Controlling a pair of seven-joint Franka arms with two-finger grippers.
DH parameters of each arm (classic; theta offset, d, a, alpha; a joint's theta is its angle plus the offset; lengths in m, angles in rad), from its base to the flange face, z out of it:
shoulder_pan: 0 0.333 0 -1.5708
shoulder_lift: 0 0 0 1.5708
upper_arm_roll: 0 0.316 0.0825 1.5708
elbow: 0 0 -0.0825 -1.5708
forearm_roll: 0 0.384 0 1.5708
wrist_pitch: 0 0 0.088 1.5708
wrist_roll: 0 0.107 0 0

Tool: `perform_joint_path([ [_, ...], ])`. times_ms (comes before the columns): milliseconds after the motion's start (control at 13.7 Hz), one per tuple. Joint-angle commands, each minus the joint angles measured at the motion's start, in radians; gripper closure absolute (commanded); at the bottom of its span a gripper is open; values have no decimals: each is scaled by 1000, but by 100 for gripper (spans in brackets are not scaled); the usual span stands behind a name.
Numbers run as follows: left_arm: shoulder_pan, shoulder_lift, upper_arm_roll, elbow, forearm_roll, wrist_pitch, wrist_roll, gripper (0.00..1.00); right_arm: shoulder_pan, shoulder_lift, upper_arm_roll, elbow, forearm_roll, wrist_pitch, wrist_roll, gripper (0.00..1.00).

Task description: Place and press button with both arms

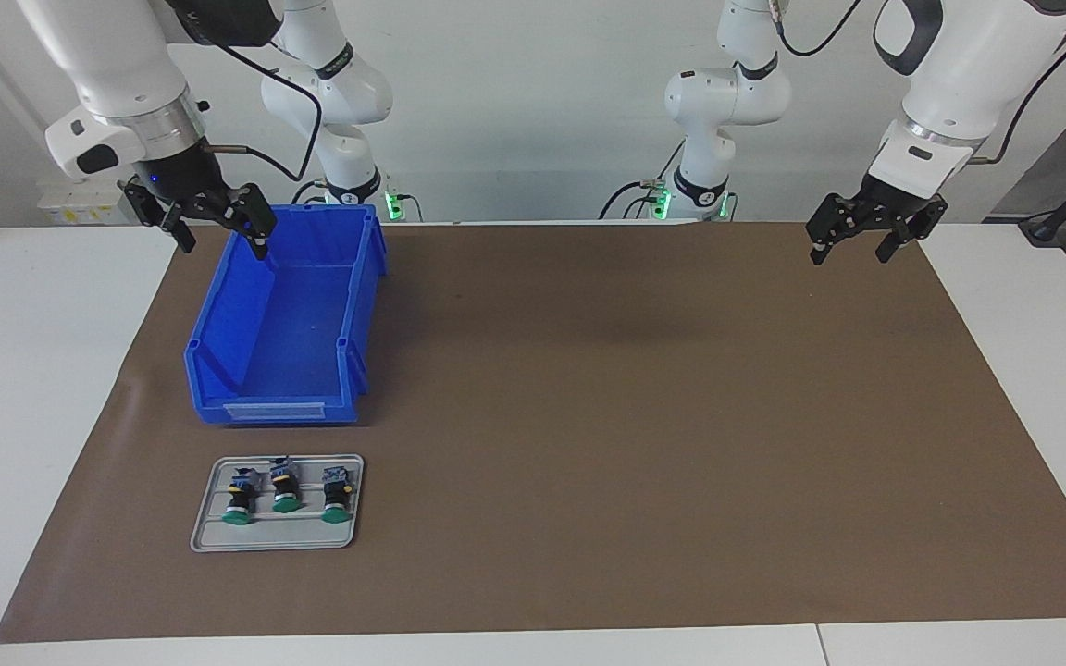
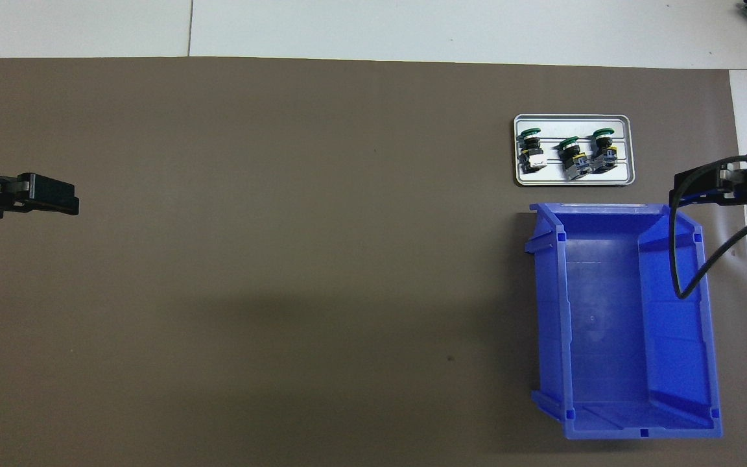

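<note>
Three buttons lie side by side on a grey tray (image 1: 209, 539) (image 2: 625, 123), farther from the robots than the blue bin. Each button (image 1: 285, 490) (image 2: 571, 155) has a green cap, a black body and a grey-blue block. My right gripper (image 1: 223, 242) (image 2: 688, 191) hangs open and empty in the air over the bin's rim at the right arm's end of the table. At the other end, my left gripper (image 1: 849, 256) (image 2: 65, 201) hangs open and empty over the brown mat, well away from the buttons.
A blue open bin (image 1: 362, 305) (image 2: 548, 311) stands empty on the brown mat (image 1: 635, 416) between the tray and the right arm's base. A black cable (image 2: 675, 259) from the right arm loops over the bin. White table borders the mat.
</note>
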Motion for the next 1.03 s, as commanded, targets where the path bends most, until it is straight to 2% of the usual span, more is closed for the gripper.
perform_joint_path([
  [0, 4, -19, 0, -17, 14, -9, 5, 0, -4, -19, 3, -21, 4, 10, -10, 0],
  [733, 4, -19, 0, -17, 14, -9, 5, 0, -4, -22, 4, -27, 6, 5, -22, 0],
  [952, 4, -19, 0, -17, 14, -9, 5, 0, -6, -8, 3, -35, 6, 45, -21, 8],
])
